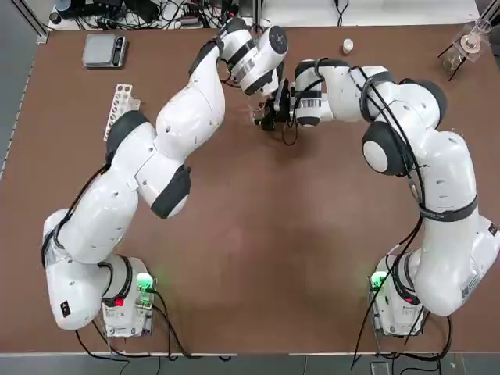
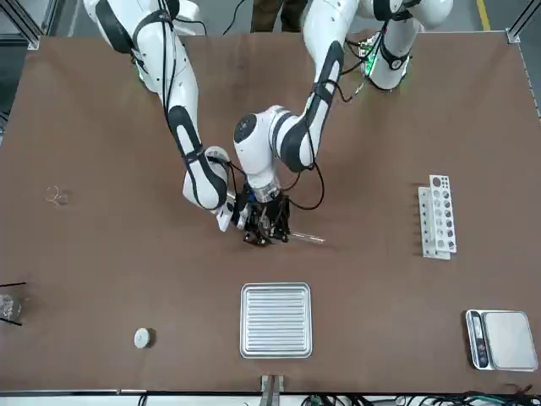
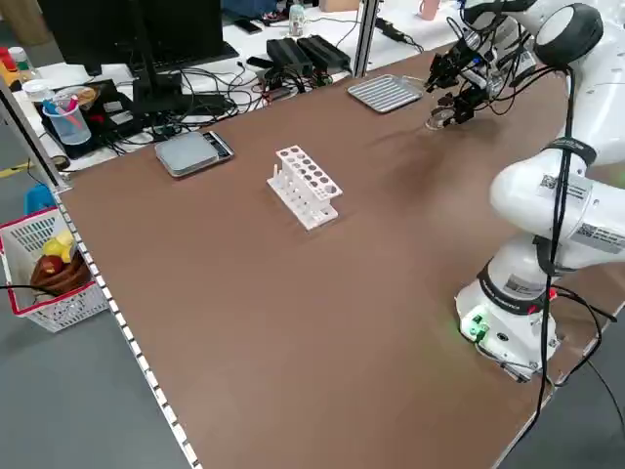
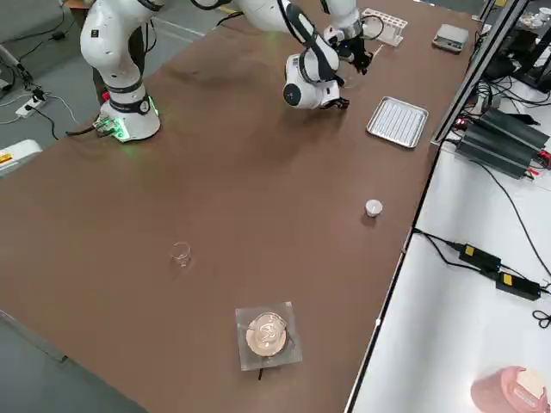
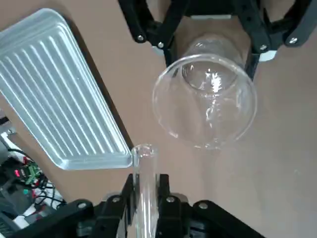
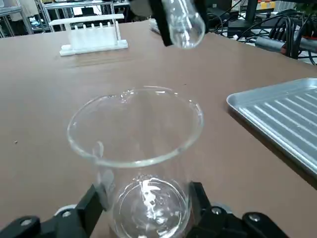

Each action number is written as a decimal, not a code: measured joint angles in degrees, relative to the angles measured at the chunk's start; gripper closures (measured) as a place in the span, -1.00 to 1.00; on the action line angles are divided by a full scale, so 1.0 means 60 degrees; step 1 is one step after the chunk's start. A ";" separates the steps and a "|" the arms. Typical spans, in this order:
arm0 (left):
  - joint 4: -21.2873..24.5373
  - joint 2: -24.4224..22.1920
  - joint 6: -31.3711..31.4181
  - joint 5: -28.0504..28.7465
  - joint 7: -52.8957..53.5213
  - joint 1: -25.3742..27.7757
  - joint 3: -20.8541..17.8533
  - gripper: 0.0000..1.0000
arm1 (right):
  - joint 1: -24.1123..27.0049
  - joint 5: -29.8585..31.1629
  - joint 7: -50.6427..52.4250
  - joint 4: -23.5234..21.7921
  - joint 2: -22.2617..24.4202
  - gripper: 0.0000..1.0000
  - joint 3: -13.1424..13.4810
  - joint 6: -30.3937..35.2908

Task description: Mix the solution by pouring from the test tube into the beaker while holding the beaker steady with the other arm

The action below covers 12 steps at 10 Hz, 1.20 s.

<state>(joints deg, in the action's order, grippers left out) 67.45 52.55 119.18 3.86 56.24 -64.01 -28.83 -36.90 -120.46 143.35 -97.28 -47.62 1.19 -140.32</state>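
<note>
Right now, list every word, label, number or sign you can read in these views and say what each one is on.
None can be read.
Sticker on the right arm: printed lines, too small to read.
Barcode label near the right gripper: too small to read.
Scale: no legible display or markings.
Test tube rack, beaker and test tube: no markings visible.

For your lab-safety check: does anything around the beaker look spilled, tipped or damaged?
Nothing stands out. The beaker stands upright in the right gripper; the left gripper holds the test tube beside it. No spill is visible on the table.
</note>
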 joint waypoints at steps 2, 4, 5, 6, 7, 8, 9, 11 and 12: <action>-0.0057 -0.0255 0.0003 -0.1166 0.0058 0.0448 0.0038 0.57 | 0.0003 0.0000 0.0000 0.0001 0.0000 -0.54 0.0006 -0.0002; -0.0085 -0.0697 -0.0009 -0.1595 0.0336 0.0976 0.0207 0.57 | 0.0016 0.0000 0.0000 0.0002 0.0000 -0.54 0.0014 -0.0002; -0.0092 -0.0986 -0.0028 -0.1777 0.0417 0.1381 0.0520 0.57 | 0.0026 0.0000 0.0000 0.0003 0.0000 -0.54 0.0018 -0.0002; -0.0093 -0.1316 -0.0058 -0.1881 0.0477 0.2020 0.1137 0.57 | 0.0031 0.0000 0.0000 0.0003 0.0000 -0.54 0.0021 -0.0003; -0.0093 -0.1670 -0.0129 -0.1894 0.0568 0.3011 0.2167 0.57 | 0.0032 0.0000 0.0000 0.0003 0.0000 -0.54 0.0022 -0.0003; -0.0090 -0.1950 -0.0285 -0.1892 0.0666 0.4185 0.3365 0.57 | 0.0032 0.0000 0.0000 0.0004 0.0000 -0.54 0.0022 -0.0004; -0.0089 -0.2126 -0.0463 -0.1888 0.0895 0.5350 0.4476 0.57 | 0.0033 0.0000 0.0000 0.0004 0.0000 -0.54 0.0023 -0.0005; -0.0086 -0.2288 -0.0818 -0.1889 0.1601 0.7407 0.6301 0.57 | 0.0035 0.0000 -0.0001 0.0005 0.0000 -0.54 0.0024 -0.0008; -0.0062 -0.2294 -0.1134 -0.1888 0.1829 0.8522 0.7409 0.57 | 0.0037 0.0000 -0.0001 0.0006 0.0000 -0.54 0.0025 -0.0010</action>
<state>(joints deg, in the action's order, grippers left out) 67.08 38.78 112.38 -7.46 67.21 -12.87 15.62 -36.68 -120.46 143.35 -97.25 -47.62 1.34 -140.38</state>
